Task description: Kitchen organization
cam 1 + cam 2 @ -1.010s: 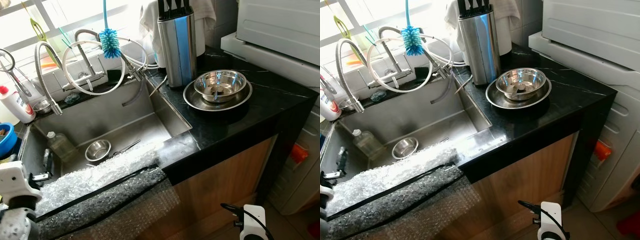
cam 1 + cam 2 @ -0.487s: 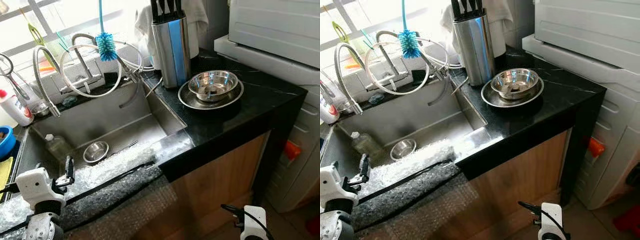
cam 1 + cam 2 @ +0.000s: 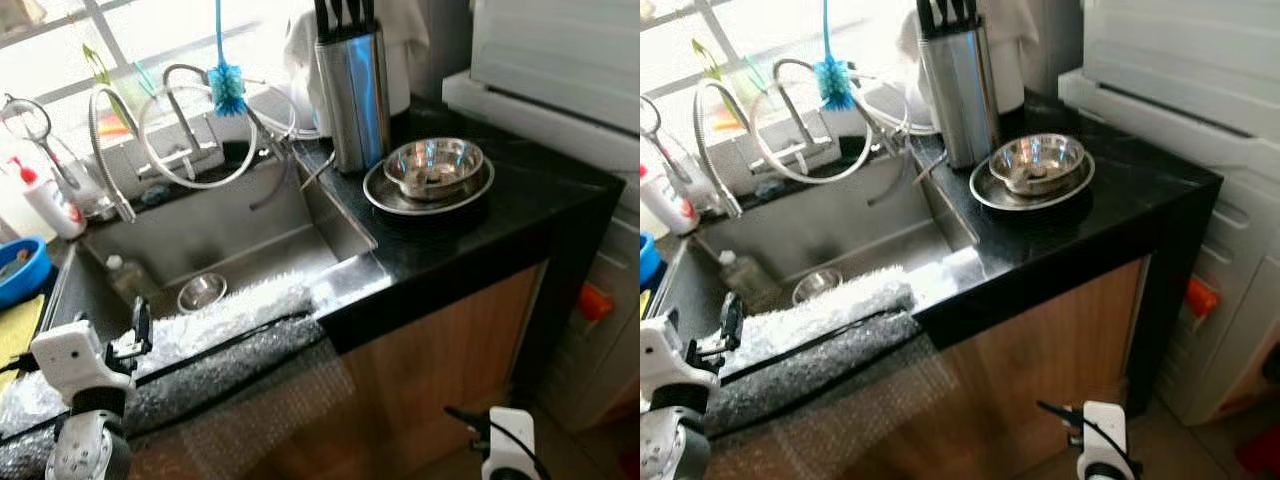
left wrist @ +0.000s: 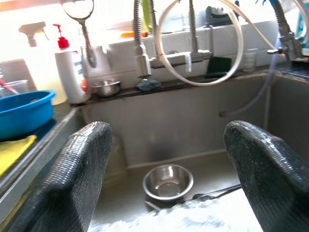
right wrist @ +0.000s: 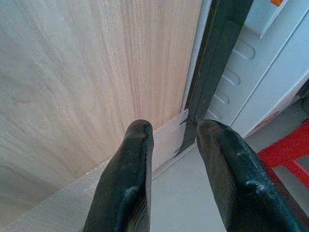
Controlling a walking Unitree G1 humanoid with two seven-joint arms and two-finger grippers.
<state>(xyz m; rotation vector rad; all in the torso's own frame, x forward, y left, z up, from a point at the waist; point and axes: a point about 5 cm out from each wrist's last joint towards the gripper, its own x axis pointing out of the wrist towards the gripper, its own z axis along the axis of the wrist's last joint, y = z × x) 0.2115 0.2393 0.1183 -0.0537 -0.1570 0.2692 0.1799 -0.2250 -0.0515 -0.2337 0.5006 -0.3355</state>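
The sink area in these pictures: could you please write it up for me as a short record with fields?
Sink: steel basin set in a black counter
In sink: small steel bowl, clear bottle
Sink front edge: bubble wrap draped over it
On counter: steel bowl on a steel plate, knife block beside them
Above sink: blue bottle brush hanging, coiled faucet hoses
Left gripper: open, raised at the sink's front, facing the small bowl
Right gripper: open, idle low by the wooden cabinet front
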